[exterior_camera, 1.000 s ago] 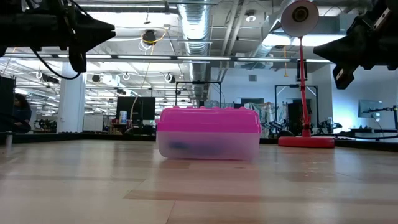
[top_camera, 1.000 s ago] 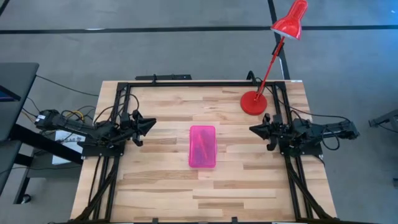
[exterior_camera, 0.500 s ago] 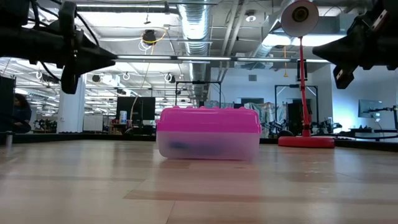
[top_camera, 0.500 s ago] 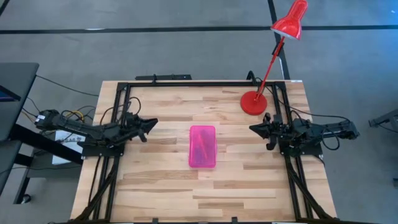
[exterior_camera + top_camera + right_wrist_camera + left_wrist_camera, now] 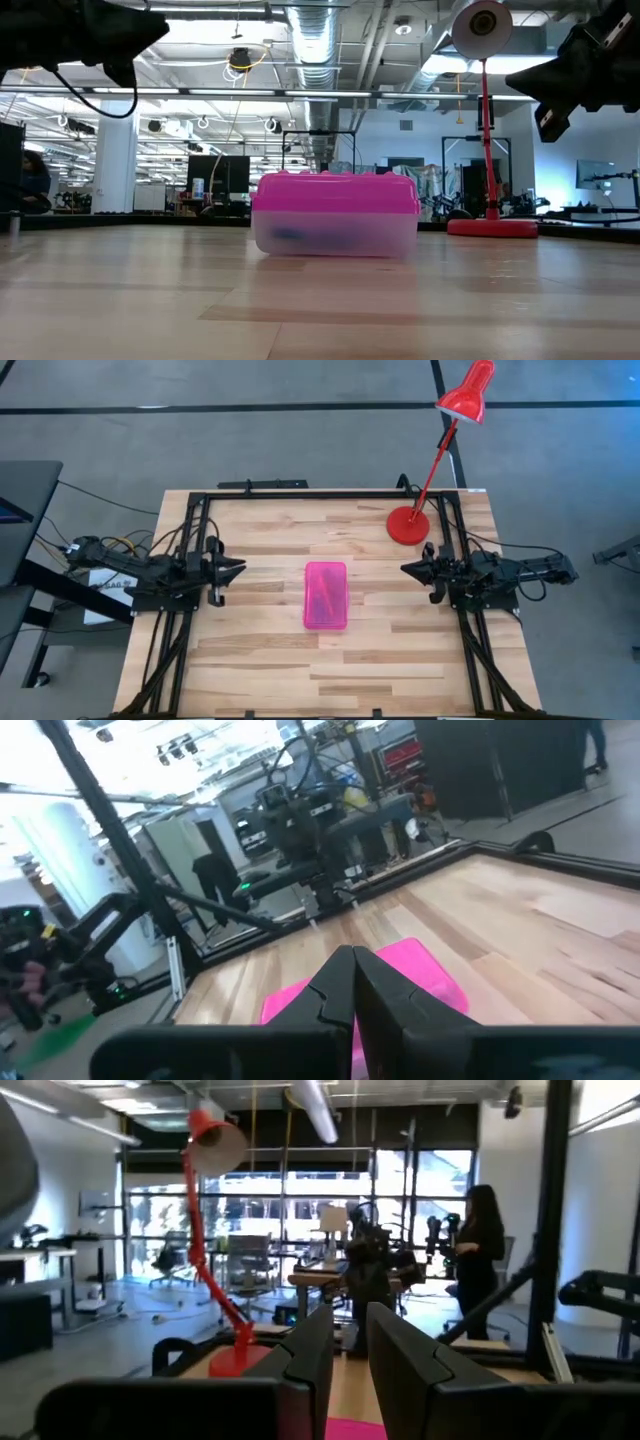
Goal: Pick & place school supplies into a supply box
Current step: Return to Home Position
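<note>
Though empty, left jaws ajar, right closed

pink-lidded supply box [image 5: 325, 595] with clear base, lid closed, lying flat at the table's centre, long side running front to back, dim blue shape inside

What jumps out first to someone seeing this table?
A pink box, lid shut, lies at the middle of the wooden table. A red lamp stands near its far right corner. The left gripper and right gripper hang at the table's sides, apart from the box.
</note>
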Robot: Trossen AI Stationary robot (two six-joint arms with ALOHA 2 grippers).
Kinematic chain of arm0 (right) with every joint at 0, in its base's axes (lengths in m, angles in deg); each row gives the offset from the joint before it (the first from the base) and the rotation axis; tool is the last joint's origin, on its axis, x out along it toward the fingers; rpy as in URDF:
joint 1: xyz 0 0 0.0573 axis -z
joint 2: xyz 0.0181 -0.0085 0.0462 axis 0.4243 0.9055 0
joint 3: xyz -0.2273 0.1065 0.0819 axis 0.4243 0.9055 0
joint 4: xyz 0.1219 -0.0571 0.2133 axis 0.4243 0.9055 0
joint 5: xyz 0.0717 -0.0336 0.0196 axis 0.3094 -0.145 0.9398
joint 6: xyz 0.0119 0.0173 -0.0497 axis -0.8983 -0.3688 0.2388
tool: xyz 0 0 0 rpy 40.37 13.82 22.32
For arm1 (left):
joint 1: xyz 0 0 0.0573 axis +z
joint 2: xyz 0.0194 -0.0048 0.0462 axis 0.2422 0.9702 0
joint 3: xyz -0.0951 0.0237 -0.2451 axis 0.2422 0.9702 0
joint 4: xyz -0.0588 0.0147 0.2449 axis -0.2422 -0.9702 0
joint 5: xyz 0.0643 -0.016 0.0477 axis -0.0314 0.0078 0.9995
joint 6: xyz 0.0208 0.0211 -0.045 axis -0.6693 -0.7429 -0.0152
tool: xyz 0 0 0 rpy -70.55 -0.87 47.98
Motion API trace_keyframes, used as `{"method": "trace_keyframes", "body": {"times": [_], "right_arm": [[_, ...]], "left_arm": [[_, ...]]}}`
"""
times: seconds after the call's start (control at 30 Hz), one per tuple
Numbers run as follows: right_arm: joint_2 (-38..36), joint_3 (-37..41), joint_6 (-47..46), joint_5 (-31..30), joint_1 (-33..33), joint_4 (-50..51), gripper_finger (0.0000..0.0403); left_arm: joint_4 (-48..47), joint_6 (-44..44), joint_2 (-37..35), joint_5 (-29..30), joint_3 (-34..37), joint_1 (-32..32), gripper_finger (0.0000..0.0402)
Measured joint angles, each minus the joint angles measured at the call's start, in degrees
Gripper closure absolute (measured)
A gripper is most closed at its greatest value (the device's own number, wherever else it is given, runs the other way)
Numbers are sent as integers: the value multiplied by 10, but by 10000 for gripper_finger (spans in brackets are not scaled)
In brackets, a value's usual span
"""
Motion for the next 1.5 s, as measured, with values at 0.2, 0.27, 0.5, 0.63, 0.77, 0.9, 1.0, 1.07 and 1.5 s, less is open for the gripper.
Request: {"method": "trace_keyframes", "body": {"times": [0.2,0.27,0.5,0.63,0.77,0.9,1.0,1.07,1.5], "right_arm": [[0,0,7,20,0,1,402],[0,-1,7,21,0,1,402],[0,-2,26,-4,9,0,402],[0,-2,44,-38,22,-1,402],[0,-2,62,-38,35,-10,402],[0,-2,72,-18,36,-14,402],[0,-2,77,7,30,-14,402],[0,-2,77,7,24,-14,402],[0,-2,72,6,-7,0,402]], "left_arm": [[-98,-18,-88,-1,5,-33,343],[-128,-18,-117,-1,6,-37,343],[-157,-30,-165,-97,6,-9,343],[-155,-32,-162,-133,6,21,343],[-145,-46,-162,-172,6,67,343],[-155,-46,-162,-224,7,115,343],[-187,-46,-169,-251,7,145,343],[-189,-44,-170,-255,7,159,343],[-239,-22,-170,-208,7,131,343]]}}
